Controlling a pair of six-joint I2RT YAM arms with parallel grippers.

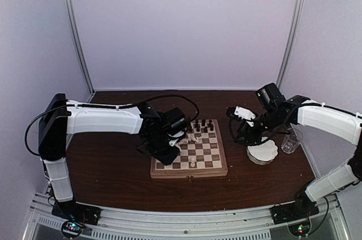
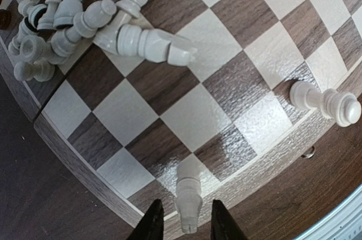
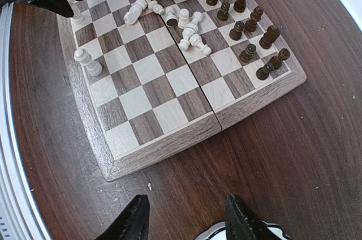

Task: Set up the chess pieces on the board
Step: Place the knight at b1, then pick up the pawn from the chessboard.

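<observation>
The board (image 1: 189,170) lies mid-table. Dark pieces (image 1: 203,125) stand in rows along its far edge, also in the right wrist view (image 3: 243,19). Cream-white pieces lie in a heap (image 2: 68,19) near the board's middle (image 3: 164,5). My left gripper (image 2: 185,228) is open around one upright white piece (image 2: 188,206) on a square next to a corner; a gap shows on both sides of it. It hovers at the board's left side (image 1: 169,144). Another white piece (image 2: 325,101) stands on the same edge row (image 3: 87,61). My right gripper (image 3: 186,217) is open and empty over the table right of the board (image 1: 236,132).
A white scalloped bowl (image 1: 263,152) sits right of the board, its rim just under my right gripper (image 3: 237,234). A clear plastic cup (image 1: 291,141) stands further right. The board's thick wood border (image 3: 164,144) is raised above the dark table.
</observation>
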